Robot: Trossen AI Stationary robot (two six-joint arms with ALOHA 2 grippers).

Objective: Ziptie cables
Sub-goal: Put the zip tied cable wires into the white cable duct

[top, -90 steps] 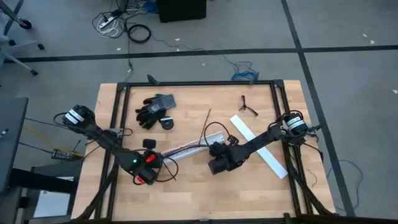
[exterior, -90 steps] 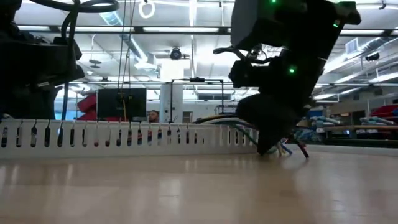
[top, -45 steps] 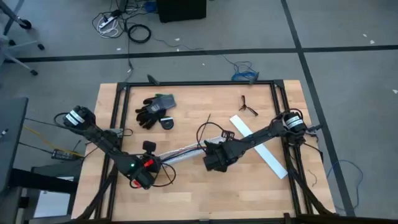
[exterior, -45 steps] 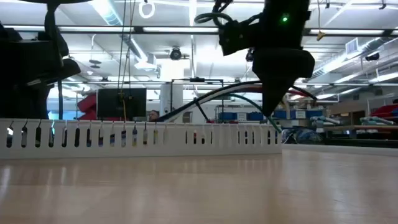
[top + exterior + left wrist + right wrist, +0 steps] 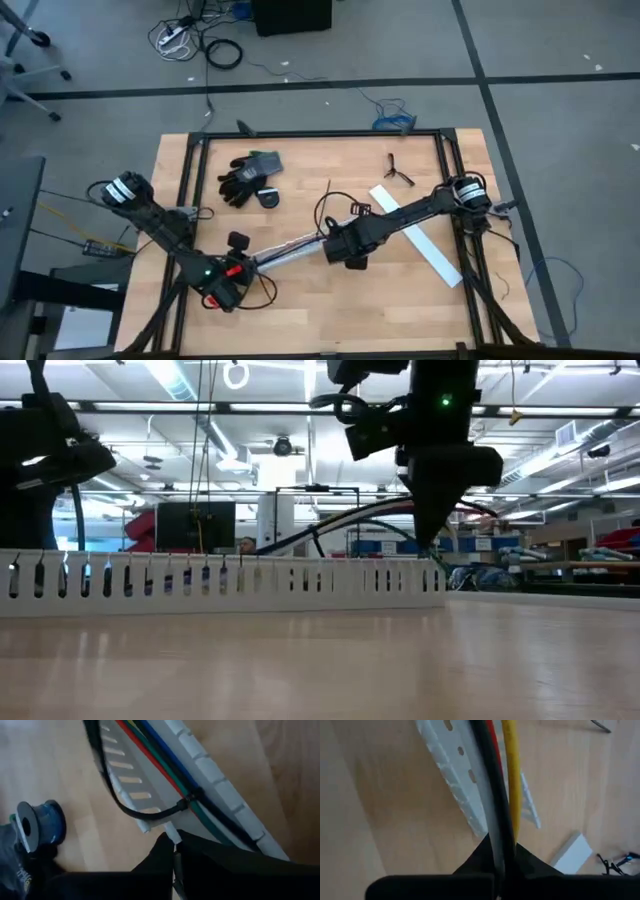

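Observation:
The cables point(image 5: 165, 767), red, blue, green and black, lie along the white slotted channel point(image 5: 290, 247) mid-table. A black band point(image 5: 189, 802) crosses them; whether it is the ziptie I cannot tell. A thin black strap point(image 5: 327, 190) sticks up from the cable loop toward the far edge. My left gripper point(image 5: 245, 265) is shut at the channel's left end. At its right end my right gripper point(image 5: 335, 240) is shut on the cables, above the table in the low view point(image 5: 430, 550). My left gripper pinches a white tab point(image 5: 173, 834) at the channel's left end between its two fingers, coming down from the table's left. The channel runs away from the fingers with its length on the table. My right gripper pinches the bunched black, grey, yellow and red cables point(image 5: 501, 832) between its two fingers, pointing down from above. The cables run on from the fingers over the channel point(image 5: 457, 780), held off the table.
Black gloves point(image 5: 248, 175) and a small spool point(image 5: 268, 198) lie at the far left. A forked black clip point(image 5: 398, 170) sits far right. A white cover strip point(image 5: 415, 235) lies slanted under the right arm.
My right gripper has risen off the table and gone toward the left and far edges, drawing the cables up into an arc. The channel has slid toward the table's left. My left gripper has backed toward the near left with the channel's end.

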